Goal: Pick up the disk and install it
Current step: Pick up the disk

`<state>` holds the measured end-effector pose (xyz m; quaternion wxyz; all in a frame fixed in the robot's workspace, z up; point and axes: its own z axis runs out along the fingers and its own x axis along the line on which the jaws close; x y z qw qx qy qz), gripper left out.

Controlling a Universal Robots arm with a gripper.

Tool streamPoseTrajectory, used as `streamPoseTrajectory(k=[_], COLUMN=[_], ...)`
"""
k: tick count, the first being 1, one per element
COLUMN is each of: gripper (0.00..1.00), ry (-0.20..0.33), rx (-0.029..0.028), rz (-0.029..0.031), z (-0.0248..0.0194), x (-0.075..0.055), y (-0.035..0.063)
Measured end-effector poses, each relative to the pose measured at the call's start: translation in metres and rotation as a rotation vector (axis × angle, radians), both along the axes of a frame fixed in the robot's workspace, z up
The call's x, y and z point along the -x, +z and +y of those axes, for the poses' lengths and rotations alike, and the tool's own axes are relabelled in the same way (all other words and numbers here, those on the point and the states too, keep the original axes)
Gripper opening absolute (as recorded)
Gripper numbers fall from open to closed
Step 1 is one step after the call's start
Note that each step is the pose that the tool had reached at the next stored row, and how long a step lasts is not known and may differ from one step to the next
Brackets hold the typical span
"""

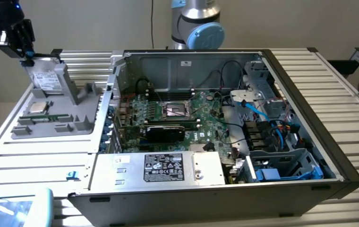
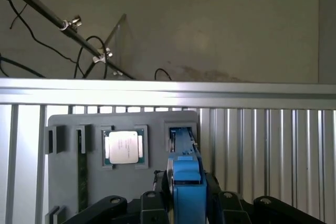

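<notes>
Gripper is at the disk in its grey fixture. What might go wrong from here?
1. The gripper seems to clamp the disk only by its blue carrier edge; it may slip or tilt.
2. The disk stands in a narrow slot of the grey fixture; a skewed lift might jam, jolting the nearby CPU chip.

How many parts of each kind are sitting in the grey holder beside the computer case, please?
disk: 1
processor chip: 1
memory stick: 1
Total: 3
</notes>
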<state>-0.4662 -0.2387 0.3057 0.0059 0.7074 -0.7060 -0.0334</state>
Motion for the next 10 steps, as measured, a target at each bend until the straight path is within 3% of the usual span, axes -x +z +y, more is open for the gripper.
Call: streamPoseTrajectory(k=[10], gripper=[0.38], ry=[0.000], rx=[-0.0001], rz=[0.0002], z=[-0.0001], x=[-0.0001], y=[-0.0016])
